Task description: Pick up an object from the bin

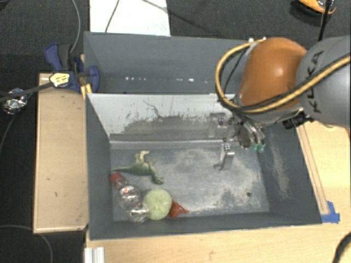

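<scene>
Camera view has the gripper (pixel 224 160) low over bare floor toward the grey metal bin's (pixel 285 185) right side, well apart from everything and carrying nothing I can see; released or clenched, I cannot tell. The green plastic toy dinosaur (pixel 143 166) and the pale green round ball (pixel 158 203) lie untouched near the front-left corner, so the pick is not yet begun.

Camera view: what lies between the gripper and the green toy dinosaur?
Nothing: the camera view shows only bare, scuffed bin floor between the gripper and the green toy dinosaur.

A robotics lab: an industrial arm (pixel 329 75) reaching over a scuffed grey metal bin (pixel 98 163), loose cables (pixel 78 18) trailing across dark carpet (pixel 33 43)
</scene>
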{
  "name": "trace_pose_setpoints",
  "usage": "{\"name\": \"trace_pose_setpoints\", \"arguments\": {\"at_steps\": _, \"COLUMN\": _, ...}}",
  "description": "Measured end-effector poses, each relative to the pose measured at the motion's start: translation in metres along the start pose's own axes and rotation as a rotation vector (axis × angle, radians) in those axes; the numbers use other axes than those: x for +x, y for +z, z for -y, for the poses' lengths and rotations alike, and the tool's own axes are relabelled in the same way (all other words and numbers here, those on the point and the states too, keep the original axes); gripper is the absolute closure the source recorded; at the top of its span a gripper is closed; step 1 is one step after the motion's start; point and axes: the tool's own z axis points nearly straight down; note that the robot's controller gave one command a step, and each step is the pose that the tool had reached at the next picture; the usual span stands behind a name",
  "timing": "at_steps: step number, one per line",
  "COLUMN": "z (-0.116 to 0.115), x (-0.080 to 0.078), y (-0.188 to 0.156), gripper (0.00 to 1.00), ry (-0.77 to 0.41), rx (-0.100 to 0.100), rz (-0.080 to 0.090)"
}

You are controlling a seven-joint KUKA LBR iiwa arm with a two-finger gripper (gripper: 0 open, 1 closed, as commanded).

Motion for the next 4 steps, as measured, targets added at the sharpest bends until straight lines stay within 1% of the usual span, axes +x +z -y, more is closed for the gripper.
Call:
{"name": "trace_pose_setpoints", "arguments": {"at_steps": 1, "z": 0.0, "x": -0.002, "y": -0.005, "gripper": 0.0, "ry": 0.001, "rx": 0.0, "rz": 0.009}}
{"name": "trace_pose_setpoints", "arguments": {"at_steps": 2, "z": -0.012, "x": -0.013, "y": 0.068, "gripper": 0.0, "ry": -0.023, "rx": 0.0, "rz": 0.01}}
{"name": "trace_pose_setpoints", "arguments": {"at_steps": 3, "z": -0.026, "x": -0.016, "y": 0.082, "gripper": 0.0, "ry": 0.024, "rx": -0.001, "rz": 0.001}}
{"name": "trace_pose_setpoints", "arguments": {"at_steps": 4, "z": -0.098, "x": -0.012, "y": 0.069, "gripper": 0.0, "ry": 0.002, "rx": -0.001, "rz": 0.014}}
